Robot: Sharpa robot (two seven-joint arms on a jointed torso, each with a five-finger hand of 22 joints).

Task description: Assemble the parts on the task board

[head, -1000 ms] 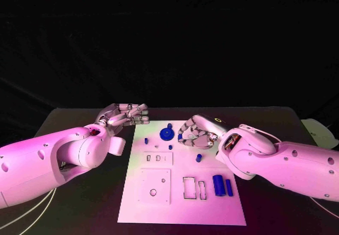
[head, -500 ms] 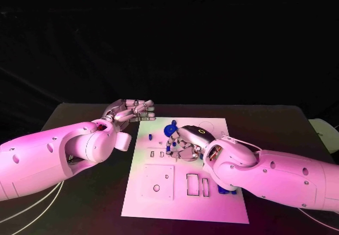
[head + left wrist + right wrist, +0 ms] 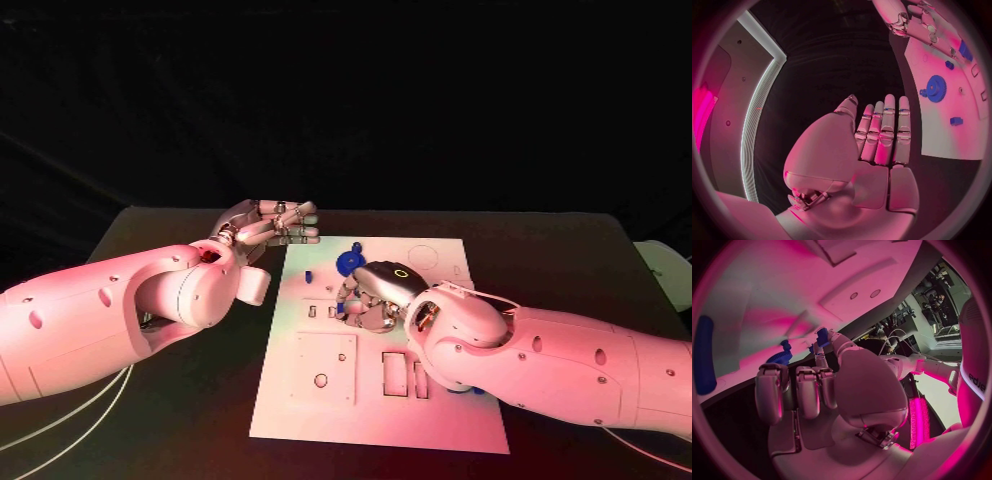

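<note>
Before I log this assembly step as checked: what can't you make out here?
- Head view: the right robot hand covers the task board beneath; whether it holds a part is unclear.
- Head view: right arm hides the blue cylinders.
- Right wrist view: a blue cylinder is cut by the rim.

My black table point(image 3: 173, 400) carries the white task board point(image 3: 433, 420), which lies flat across its middle before me.

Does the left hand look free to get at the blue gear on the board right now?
Probably yes. The left hand holds nothing, fingers straight, just off the task board's far left corner. The blue gear lies uncovered with bare board between. The right hand works close beside the gear, so the two may crowd.
</note>
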